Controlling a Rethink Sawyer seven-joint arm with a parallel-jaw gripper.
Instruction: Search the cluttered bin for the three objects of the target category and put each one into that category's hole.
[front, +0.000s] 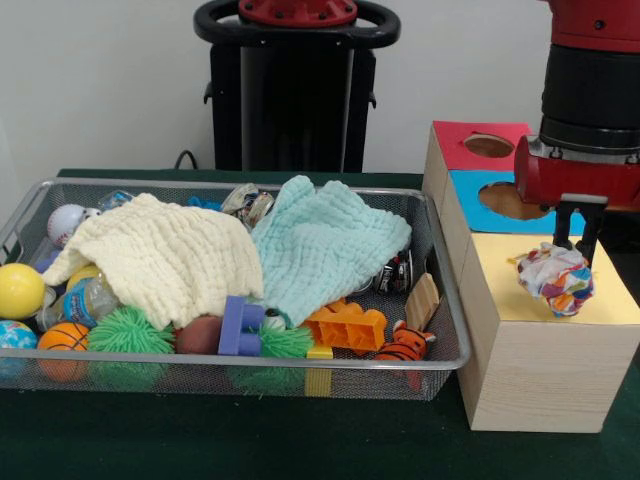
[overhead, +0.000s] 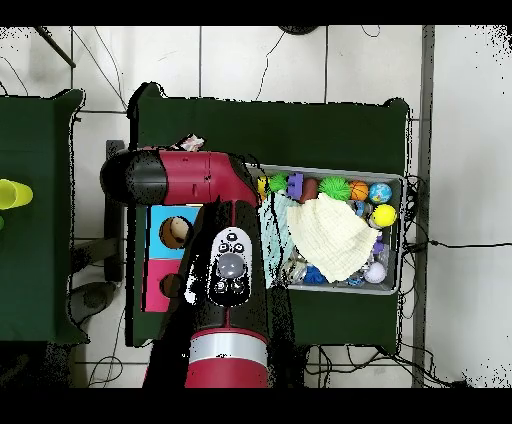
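Jaws sit parted on the red gripper (front: 577, 238), right above the crumpled multicoloured cloth ball (front: 555, 278) on the yellow-topped wooden box (front: 520, 345). Looks soft, light, squishy, so pinch mid-bundle.

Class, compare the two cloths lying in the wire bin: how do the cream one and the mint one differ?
The cream cloth is pale yellow; the mint cloth is light green. In the front view, the cream cloth covers the bin's left and middle, draped over balls, while the mint cloth lies to the right, above the orange block. The cream cloth looks wider. Both are crinkled, textured fabric, hiding items beneath.
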